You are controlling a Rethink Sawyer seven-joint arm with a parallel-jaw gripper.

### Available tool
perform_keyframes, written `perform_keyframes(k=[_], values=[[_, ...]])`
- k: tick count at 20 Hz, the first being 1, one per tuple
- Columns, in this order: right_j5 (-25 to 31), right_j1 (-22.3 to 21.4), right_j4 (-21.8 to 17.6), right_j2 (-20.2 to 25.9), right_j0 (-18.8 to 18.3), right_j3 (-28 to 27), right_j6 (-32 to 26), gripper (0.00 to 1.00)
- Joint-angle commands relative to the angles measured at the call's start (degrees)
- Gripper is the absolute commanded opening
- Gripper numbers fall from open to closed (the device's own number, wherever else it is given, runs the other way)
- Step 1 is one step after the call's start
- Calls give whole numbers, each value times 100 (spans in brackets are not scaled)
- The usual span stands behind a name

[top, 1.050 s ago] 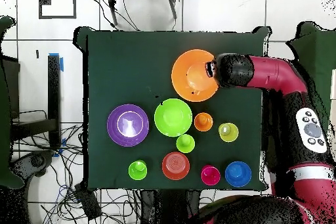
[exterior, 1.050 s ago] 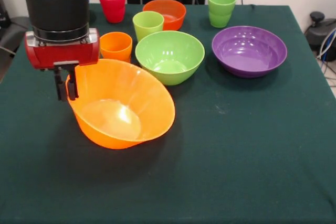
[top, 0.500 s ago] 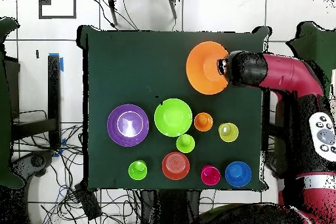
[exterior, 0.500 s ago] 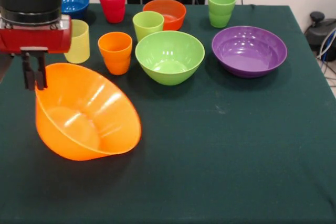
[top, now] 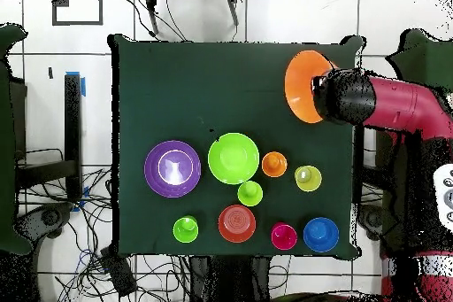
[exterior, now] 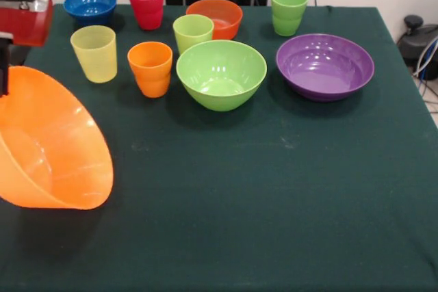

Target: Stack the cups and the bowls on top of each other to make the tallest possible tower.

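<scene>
Now carried from mid-frame to the far left edge of the front view: very large translucent orange plastic bowl (exterior: 48,148), tilted, rim pinched by the claw (exterior: 5,76); hangs over the counter (exterior: 274,189) corner, so no tower base yet

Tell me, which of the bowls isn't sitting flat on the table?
The big orange bowl. It is tipped steeply on its side at the table's edge, under the gripper, while the green, purple, orange-red and blue bowls sit upright.
</scene>
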Motion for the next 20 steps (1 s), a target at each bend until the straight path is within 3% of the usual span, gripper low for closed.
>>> perform_keyframes(k=[1,9,20], values=[[-681,-171,-171,-513,567,545,1445,0],[-1257,-94,-154,-1201,1177,680,2226,0],[-2122,447,-175,-2022,1829,545,3088,0]])
